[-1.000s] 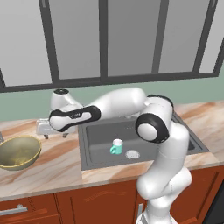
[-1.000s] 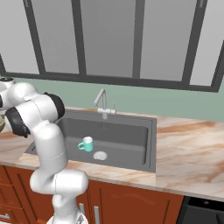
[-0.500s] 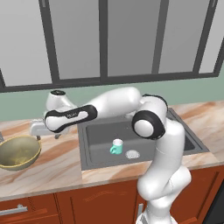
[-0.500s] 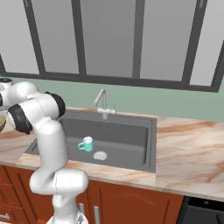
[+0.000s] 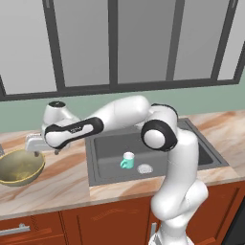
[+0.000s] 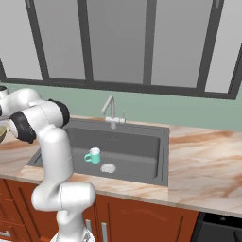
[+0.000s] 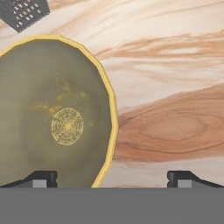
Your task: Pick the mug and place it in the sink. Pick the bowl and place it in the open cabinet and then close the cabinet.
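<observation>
The olive-gold bowl (image 5: pixel 18 168) sits on the marble counter at the far left; the hand view looks straight down into the bowl (image 7: pixel 52 118). My gripper (image 5: pixel 37 145) hovers just above the bowl's right rim, open and empty. In the hand view the gripper (image 7: pixel 111 179) straddles the yellow rim, one fingertip (image 7: pixel 41 177) over the bowl and the other over bare counter. The teal mug (image 5: pixel 128 160) stands upright in the dark sink (image 5: pixel 107 143), next to the drain; it shows as the mug (image 6: pixel 93 155) in the sink (image 6: pixel 137 139) from the right. The cabinet is below the counter.
A silver faucet (image 6: pixel 109 111) rises behind the basin. A dark perforated object (image 7: pixel 22 12) lies past the bowl's far edge. Marble counter (image 7: pixel 170 87) stretches to the bowl's right. Reddish-brown drawers (image 5: pixel 28 229) run below the counter.
The arm has swung further left, carrying the open gripper from beside the sink's left edge to over the bowl's right rim. Mug and bowl have stayed put.
</observation>
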You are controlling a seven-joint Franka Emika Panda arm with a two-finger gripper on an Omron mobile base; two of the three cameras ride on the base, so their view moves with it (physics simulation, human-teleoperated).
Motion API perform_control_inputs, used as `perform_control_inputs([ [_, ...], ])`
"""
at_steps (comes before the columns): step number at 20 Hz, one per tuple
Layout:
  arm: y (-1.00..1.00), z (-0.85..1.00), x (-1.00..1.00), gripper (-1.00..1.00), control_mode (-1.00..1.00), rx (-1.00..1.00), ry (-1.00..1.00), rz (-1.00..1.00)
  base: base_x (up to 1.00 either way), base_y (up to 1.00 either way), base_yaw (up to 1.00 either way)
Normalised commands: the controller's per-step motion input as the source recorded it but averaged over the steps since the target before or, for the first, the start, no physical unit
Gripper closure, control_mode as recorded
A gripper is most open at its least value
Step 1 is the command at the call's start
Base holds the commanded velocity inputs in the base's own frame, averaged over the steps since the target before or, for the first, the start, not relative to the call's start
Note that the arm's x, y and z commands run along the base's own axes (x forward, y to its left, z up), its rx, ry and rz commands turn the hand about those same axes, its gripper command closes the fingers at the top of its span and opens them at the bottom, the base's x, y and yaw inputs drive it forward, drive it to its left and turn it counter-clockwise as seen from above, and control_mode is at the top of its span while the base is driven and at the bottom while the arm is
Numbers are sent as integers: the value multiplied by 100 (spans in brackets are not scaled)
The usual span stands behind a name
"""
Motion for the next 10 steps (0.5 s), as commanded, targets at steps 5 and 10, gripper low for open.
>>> perform_control_inputs([
  [5,2,-29,0,-100,-100,0,4,-5,0,0,0],
  [10,14,-21,3,-100,-100,0,1,-2,0,0,0],
])
